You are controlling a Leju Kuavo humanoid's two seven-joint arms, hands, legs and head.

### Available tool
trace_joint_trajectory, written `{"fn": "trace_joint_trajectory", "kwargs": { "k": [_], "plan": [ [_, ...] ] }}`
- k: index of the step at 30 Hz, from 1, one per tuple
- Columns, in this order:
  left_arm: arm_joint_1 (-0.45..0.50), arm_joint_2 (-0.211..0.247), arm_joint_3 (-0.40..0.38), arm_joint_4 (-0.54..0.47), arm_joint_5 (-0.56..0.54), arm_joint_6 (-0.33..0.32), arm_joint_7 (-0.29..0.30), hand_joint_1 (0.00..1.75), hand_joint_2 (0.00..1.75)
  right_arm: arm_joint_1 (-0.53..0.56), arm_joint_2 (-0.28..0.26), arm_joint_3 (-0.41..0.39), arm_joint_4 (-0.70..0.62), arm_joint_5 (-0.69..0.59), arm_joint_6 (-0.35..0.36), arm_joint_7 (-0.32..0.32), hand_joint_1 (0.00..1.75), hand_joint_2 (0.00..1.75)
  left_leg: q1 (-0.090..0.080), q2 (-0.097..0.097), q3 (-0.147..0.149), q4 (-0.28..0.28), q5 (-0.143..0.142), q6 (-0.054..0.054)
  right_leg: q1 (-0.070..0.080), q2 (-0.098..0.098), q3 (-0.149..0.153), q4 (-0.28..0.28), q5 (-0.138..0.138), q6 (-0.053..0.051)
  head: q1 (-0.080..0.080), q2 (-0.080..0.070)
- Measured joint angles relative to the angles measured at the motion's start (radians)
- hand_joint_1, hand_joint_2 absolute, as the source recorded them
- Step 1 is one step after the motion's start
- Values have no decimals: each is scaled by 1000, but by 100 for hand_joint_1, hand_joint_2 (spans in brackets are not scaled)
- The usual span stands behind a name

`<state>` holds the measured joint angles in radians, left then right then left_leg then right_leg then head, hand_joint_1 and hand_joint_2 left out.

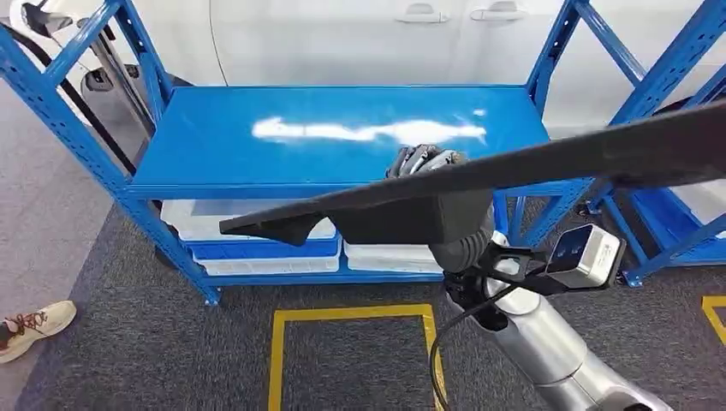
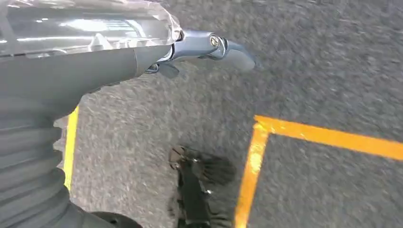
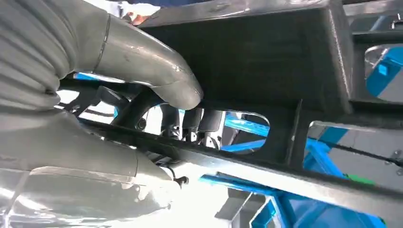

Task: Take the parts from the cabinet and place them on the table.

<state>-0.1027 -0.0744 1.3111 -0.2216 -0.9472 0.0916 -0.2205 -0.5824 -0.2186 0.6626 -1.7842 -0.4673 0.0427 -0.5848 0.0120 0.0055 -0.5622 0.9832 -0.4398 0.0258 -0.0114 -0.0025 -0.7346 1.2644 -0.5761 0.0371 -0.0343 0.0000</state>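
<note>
Long black plastic trim part (image 1: 479,175), held up in front of the blue shelving rack (image 1: 128,184), stretching from a pointed end at lower left, level with the lower shelf, up and across to the right picture edge. Gripped near its boxy middle section by the right hand (image 1: 428,163), fingers wrapped over the top edge above the blue shelf surface (image 1: 257,154). Same hold seen from the right wrist: thick grey thumb (image 3: 161,76) pressed against the dark ribbed underside of the part (image 3: 266,61), darker fingers (image 3: 199,121) curled round its far side, blue rack bars behind. Silver right forearm rising from lower right, with a small camera block (image 1: 586,254) mounted at the wrist and a black cable looping beneath.

Top shelf bare apart from a bright glare patch. White bins (image 1: 257,235) sitting on the lower shelf, partly hidden behind the part. White car body (image 1: 377,38) with two door handles just behind the rack; second blue rack (image 1: 659,197) at the right. Grey carpet (image 1: 137,342) below, marked with a yellow taped rectangle (image 1: 351,317). Person's shoe (image 1: 34,325) at the left edge.

Left hand (image 2: 204,47) hanging over the carpet beside yellow tape lines (image 2: 323,137), one metallic finger extended, nothing visibly held; rest of the fingers out of sight, but the hand is open.
</note>
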Motion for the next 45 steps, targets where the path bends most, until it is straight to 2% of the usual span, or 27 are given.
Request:
{"fn": "trace_joint_trajectory", "kwargs": {
  "k": [1, 2, 4, 5, 6, 7, 9, 11, 12, 14, 16, 18, 20, 22, 25, 27, 30, 31, 32, 33, 35, 36, 37, 41, 42, 43, 45],
  "plan": [
    [1, 0, 0, 0, 0, 0, 0, 0, 175, -1, -3, 2, 0, -3, -8, 0, 175, 175, 0, 1, -14, 1, 10, -2, -3, 0, -6, 52, 13, 3, 0, 0],
    [2, 0, 0, 0, 0, 0, 1, 0, 175, -1, -5, 5, 0, -5, -12, 0, 175, 175, 1, 1, -28, 3, 19, -4, -6, 0, 6, 61, 51, 6, 0, 0],
    [3, -2, 0, 0, -2, 3, 6, 0, 175, -4, -9, 10, -5, -5, -16, 0, 175, 175, 2, 1, -49, 9, 32, -10, -10, -1, 94, -45, 117, 6, 0, 0],
    [3, -2, 0, 0, -3, 7, 12, 0, 175, -7, -13, 12, -11, -5, -20, 0, 175, 175, 2, 0, -55, 13, 37, -14, -12, -1, 164, -144, 120, 4, 0, 0],
    [4, -2, 0, 0, -4, 10, 15, 0, 175, -12, -14, 14, -17, -6, -22, 0, 175, 175, -3, 0, -61, 18, 41, -21, -8, 0, 221, -230, 80, -2, 0, 0],
    [4, -2, 0, 0, -3, 13, 15, 0, 175, -15, -14, 15, -24, -8, -24, -2, 175, 175, -3, 0, -63, 20, 45, -27, -3, 1, 236, -264, 64, -12, 0, 0],
    [4, -1, 0, 0, 6, 23, 13, 0, 175, -15, -18, 16, -29, -21, -25, -2, 175, 175, -2, 0, -66, 19, 56, -42, 3, 2, 226, -262, 66, -25, 0, 0],
    [4, 2, 1, 0, 11, 26, 12, 0, 175, -16, -26, 16, -29, -26, -25, -5, 175, 175, 3, 0, -72, 28, 50, -53, -4, -4, 224, -271, 81, -49, 0, 0],
    [4, 3, 1, 0, 13, 27, 11, 0, 175, -18, -27, 16, -29, -29, -24, -8, 175, 175, 3, -1, -88, 64, 13, -55, -3, -4, 220, -272, 86, -57, 0, 0],
    [5, 2, 1, 0, 13, 27, 11, 0, 175, -17, -29, 18, -29, -33, -23, -11, 175, 175, 4, -1, -149, 221, -80, -63, 1, -5, 208, -271, 94, -64, 0, 0],
    [7, 3, 2, 0, 17, 29, 9, 0, 175, -16, -32, 22, -28, -33, -22, -11, 175, 175, 4, -1, -192, 347, -124, -65, 6, -4, 197, -269, 100, -66, 0, 0],
    [8, 5, 5, 0, 30, 31, -5, 0, 175, -15, -38, 26, -28, -33, -16, -19, 175, 175, 4, -1, -146, 287, -75, -60, 8, -3, 194, -266, 102, -65, 0, 0],
    [8, 9, 7, 0, 40, 29, -17, 0, 175, -14, -49, 28, -28, -34, 2, -42, 175, 175, 3, -1, -42, 106, 2, -48, 11, -3, 195, -263, 101, -63, 0, 0],
    [8, 15, 10, 0, 44, 38, -24, 0, 175, 3, -67, 26, -27, -22, 31, -67, 175, 175, -2, -4, 6, 32, -10, -34, 11, 0, 185, -263, 103, -52, 0, 0],
    [18, 18, 18, -1, 43, 64, -42, 0, 175, 95, -87, 3, -39, 72, 87, -71, 175, 175, -9, -5, 2, 19, -10, -21, 9, 3, 188, -268, 109, -34, 0, 0],
    [21, 18, 18, -1, 31, 82, -53, 0, 175, 148, -90, -30, -53, 153, 134, -71, 175, 175, 2, 8, 8, -2, -1, -7, 11, 4, 179, -243, 83, -22, 0, 0],
    [21, 18, 18, -1, 23, 89, -58, 0, 175, 183, -89, -33, -62, 169, 101, -70, 175, 175, 0, 26, 5, -2, -1, -3, 2, 4, 65, -14, -27, -10, 0, 0],
    [21, 18, 18, -1, 20, 89, -59, 0, 175, 191, -87, -33, -66, 172, 90, -69, 175, 175, 0, 32, 4, -1, -1, -3, -1, 4, 33, 47, -40, -6, 0, 0],
    [21, 18, 18, -1, 13, 88, -62, 0, 175, 200, -86, -33, -69, 177, 83, -69, 175, 175, 0, 40, 4, 1, -1, -3, -4, 3, 27, 53, -24, -3, 0, 0],
    [21, 18, 16, -1, 5, 85, -65, 0, 175, 210, -86, -33, -76, 184, 73, -70, 175, 175, 1, 45, 4, 4, -3, -4, -7, 1, 44, 13, 10, 0, 0, 0],
    [20, 18, 9, -1, -13, 74, -75, 0, 175, 246, -86, -36, -118, 220, 55, -71, 175, 175, 2, 54, 7, 10, -10, -9, -11, -23, 132, -169, 106, -1, 0, 0],
    [22, 18, 3, -1, -21, 68, -80, 0, 175, 265, -86, -37, -145, 250, 46, -71, 175, 175, 1, 58, 8, 15, -14, -14, -9, -63, 167, -248, 119, -4, 0, 0],
    [23, 22, 0, -1, -24, 65, -84, 0, 175, 282, -86, -36, -160, 274, 44, -71, 175, 175, -6, 62, 8, 15, -15, -20, 5, -78, 167, -249, 111, -12, 0, 0],
    [22, 23, -6, -1, -32, 63, -94, 0, 175, 323, -68, -35, -202, 311, 41, -70, 175, 175, -5, 100, 11, 18, -19, -43, 5, -29, 154, -251, 122, -42, 0, 0],
    [20, 23, -9, -1, -33, 61, -95, 0, 175, 325, -62, -35, -210, 312, 41, -70, 175, 175, 2, 81, 6, 26, -31, -51, -1, -21, 157, -257, 128, -51, 0, 0],
    [21, 24, -12, -1, -33, 56, -98, 0, 175, 322, -57, -35, -218, 312, 41, -69, 175, 175, 3, 41, -4, 59, -59, -54, -1, -13, 155, -258, 130, -56, 0, 0],
    [23, 26, -14, -1, -35, 51, -101, 0, 175, 322, -42, -35, -222, 312, 45, -68, 175, 175, 4, 7, -76, 225, -149, -57, 1, 9, 150, -258, 134, -64, 0, 0]
  ]
}}
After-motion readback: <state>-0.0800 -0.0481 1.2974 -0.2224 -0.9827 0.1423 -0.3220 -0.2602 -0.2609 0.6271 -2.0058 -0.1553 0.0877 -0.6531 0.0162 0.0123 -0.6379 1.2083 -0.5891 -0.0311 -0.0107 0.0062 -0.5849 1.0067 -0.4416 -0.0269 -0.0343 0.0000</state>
